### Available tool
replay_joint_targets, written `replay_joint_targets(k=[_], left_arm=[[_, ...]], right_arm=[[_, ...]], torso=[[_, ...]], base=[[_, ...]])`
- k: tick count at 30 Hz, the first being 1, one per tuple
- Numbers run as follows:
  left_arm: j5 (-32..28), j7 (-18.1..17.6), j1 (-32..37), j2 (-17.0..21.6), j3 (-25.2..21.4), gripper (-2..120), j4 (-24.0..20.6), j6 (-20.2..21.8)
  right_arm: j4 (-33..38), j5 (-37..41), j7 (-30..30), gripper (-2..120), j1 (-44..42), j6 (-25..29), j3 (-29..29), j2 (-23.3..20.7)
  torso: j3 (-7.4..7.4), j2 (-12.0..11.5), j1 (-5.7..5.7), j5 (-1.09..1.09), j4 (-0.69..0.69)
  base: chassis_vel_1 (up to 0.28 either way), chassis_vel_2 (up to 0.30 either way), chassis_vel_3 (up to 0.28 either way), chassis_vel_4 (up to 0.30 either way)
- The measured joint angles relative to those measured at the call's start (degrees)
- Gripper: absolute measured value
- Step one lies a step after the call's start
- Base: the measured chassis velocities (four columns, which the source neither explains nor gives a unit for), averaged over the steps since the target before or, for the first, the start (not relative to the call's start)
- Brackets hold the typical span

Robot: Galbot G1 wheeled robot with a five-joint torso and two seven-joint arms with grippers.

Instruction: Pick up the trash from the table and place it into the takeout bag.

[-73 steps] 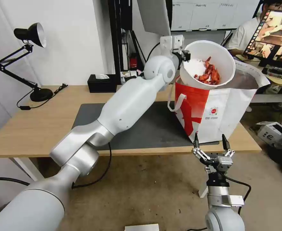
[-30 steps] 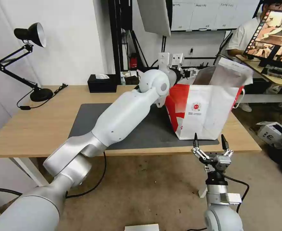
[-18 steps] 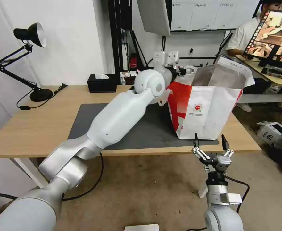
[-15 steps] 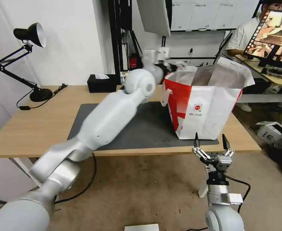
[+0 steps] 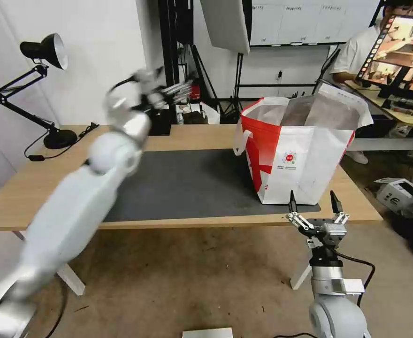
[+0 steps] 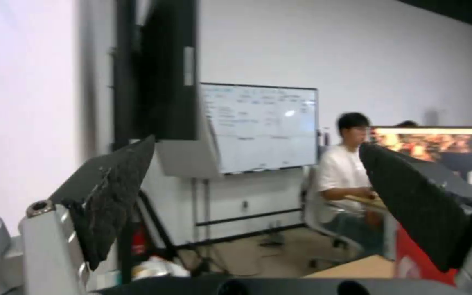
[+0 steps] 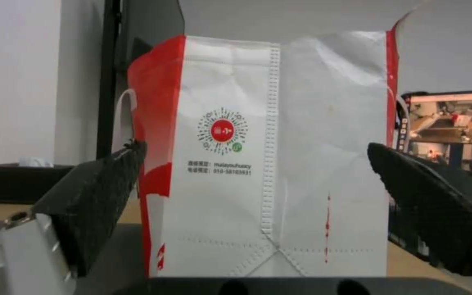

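With both grippers empty and fingers apart — left gripper (image 5: 180, 88) raised over the table's (image 5: 51, 188) far edge, right gripper (image 5: 313, 206) above its near edge — the takeout bag (image 5: 305, 155) at the right end could be tipped if clipped.

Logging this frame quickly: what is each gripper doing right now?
Left gripper: open, holding nothing, raised above the table's far edge.
Right gripper: open, holding nothing, parked above the table's near edge facing the takeout bag.
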Motion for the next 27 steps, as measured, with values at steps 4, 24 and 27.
replay_joint_targets(k=[4,24,27], left_arm=[[2.72,-0.01,9.08,0.83,-6.73,100,-3.26,-2.33],[19.32,0.25,46.91,-15.23,-26.21,100,-8.46,-16.49],[20.97,0.26,48.86,-17.05,-26.47,100,-7.61,-18.90]], right_arm=[[-0.33,0.07,-0.09,100,-0.01,0.09,0.13,-1.02],[0.34,2.91,-2.06,100,-3.54,0.68,1.42,-2.39],[0.37,2.93,-2.21,100,-3.93,0.90,1.52,-2.19]], torso=[[0.00,0.00,0.00,0.01,-0.02],[0.00,-0.01,0.00,0.02,-0.02],[0.00,-0.01,0.00,0.02,-0.02]], base=[[0.000,0.000,0.000,0.000],[0.000,0.000,0.000,0.000],[0.000,0.000,0.000,0.000]])
